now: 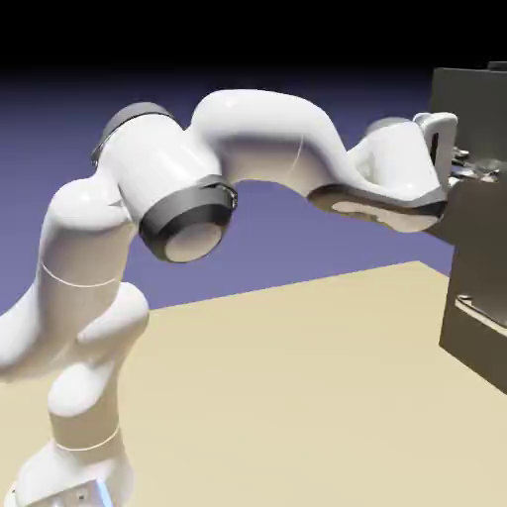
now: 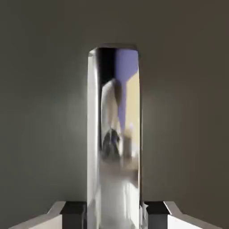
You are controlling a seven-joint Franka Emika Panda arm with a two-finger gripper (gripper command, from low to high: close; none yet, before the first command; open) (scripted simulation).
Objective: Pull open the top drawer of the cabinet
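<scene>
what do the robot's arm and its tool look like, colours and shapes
The robot arm is glossy white, built of rounded, tube-like segments with thin seams and dark grey bands and caps around some joints. Its base carries a light blue strip. The white two-finger tool has small, blocky fingertips, dark at the ends with pale sides. No cable is visible.

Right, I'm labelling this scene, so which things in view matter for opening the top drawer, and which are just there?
For the job:
- gripper, shut on the handle
- handle
- cabinet

Just there:
- table
- lower handle
</scene>
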